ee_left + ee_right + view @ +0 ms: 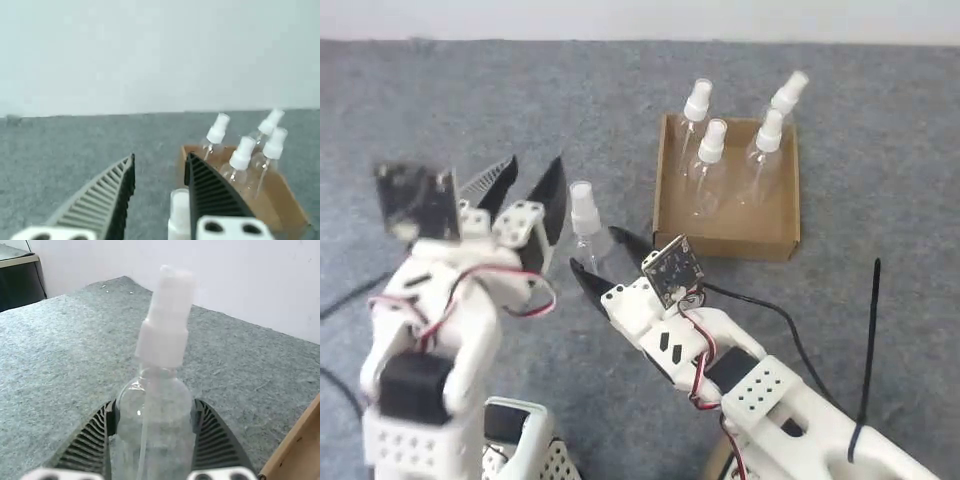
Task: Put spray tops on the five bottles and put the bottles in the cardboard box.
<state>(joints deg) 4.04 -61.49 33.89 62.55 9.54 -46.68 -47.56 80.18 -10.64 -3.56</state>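
Four bottles (712, 165) are in the box (725, 245), and each one has a white spray top (714, 138) on. One more, the fifth bottle (588, 238), stands up on the grey counter (440, 100) just beside the box, between the two arms. It has its top on too, but the top looks tilted to me. So I think the tops are not all done yet. What is left is to fix this last top with the left pincer, then lift the bottle over the wall and set it in with the others. The right pincer (595, 250) is low down and stretched forward. Its two jaws press on the sides of the clear fifth bottle (152, 425), so it is holding it high up, just below the top. The left pincer (533, 165) is up higher, close to the top of that bottle but not touching it. Its jaws are part open with nothing held between them, and it points toward the far wall. From that arm's own camera, the left pincer (161, 160) sits just above the white top, with the box (290, 202) off to one side.
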